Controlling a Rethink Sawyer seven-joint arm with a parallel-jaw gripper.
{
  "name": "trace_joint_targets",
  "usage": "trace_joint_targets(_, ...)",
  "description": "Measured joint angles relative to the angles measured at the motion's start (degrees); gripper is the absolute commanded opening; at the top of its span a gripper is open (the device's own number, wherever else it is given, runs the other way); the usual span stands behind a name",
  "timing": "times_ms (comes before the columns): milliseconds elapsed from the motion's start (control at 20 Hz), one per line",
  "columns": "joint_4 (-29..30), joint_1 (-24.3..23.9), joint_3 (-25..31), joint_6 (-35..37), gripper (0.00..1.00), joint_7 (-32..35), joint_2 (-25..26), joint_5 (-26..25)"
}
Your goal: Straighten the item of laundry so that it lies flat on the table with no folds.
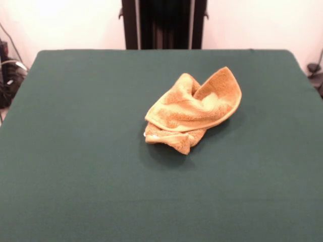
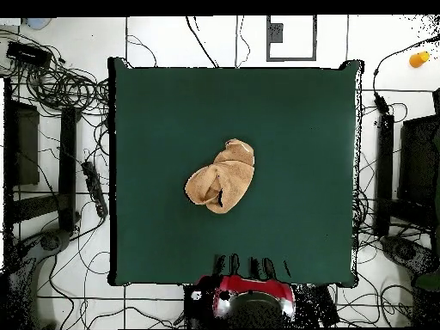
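The golden-orange towel (image 1: 194,111) lies crumpled in a heap a little right of the middle of the dark green table (image 1: 75,151). Its edges are folded over and one corner curls up at the back right. In the overhead view the towel (image 2: 222,178) sits near the centre of the table (image 2: 301,129), bunched into a rough oval. The gripper shows only in the overhead view.
The robot's black pedestal (image 1: 164,24) stands behind the table's far edge. In the overhead view the red and black robot arm (image 2: 245,299) is at the table's bottom edge. Cables and dark equipment (image 2: 60,94) lie on the floor around the table.
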Motion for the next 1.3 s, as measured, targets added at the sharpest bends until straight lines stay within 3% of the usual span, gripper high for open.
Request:
trace_joint_targets(450, 0.55, -6.72, -0.01, -2.28, 1.00, -10.75, 0.74, 0.55)
trace_joint_targets(1150, 9.60, -16.10, 0.54, -17.80, 1.00, -29.76, 6.14, 10.69)
trace_joint_targets(1300, 13.79, -19.96, 2.22, -24.15, 1.00, -34.45, 8.07, 15.06)
